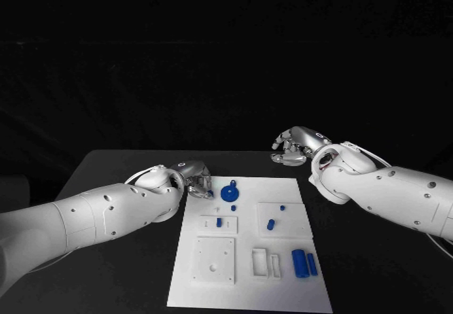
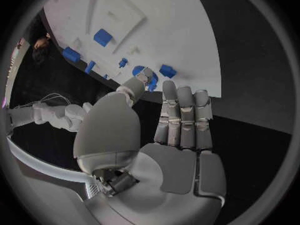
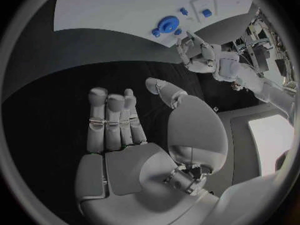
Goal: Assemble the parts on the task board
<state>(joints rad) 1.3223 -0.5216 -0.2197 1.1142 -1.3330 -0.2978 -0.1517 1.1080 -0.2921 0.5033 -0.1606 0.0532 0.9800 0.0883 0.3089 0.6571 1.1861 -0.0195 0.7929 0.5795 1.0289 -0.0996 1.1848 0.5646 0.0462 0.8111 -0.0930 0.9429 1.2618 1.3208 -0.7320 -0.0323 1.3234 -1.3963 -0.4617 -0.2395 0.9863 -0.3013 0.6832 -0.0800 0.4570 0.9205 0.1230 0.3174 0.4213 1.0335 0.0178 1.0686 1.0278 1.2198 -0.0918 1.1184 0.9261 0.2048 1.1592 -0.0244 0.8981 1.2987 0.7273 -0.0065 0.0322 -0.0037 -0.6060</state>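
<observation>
Altogether one task board (image 1: pixel 247 261), two large blue cylinders (image 1: pixel 304 263), one gear (image 1: pixel 230 193), both robot hands empty, fingers apart.

White task board (image 1: pixel 283 288); blue parts (image 1: pixel 301 263); black table (image 1: pixel 113 261); silver hands.

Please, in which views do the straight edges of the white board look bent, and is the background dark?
Head view: the board keeps straight edges; background black. Left wrist view: fisheye curves the board's edge. Right wrist view: the board bows too, inside a dark round frame.
</observation>
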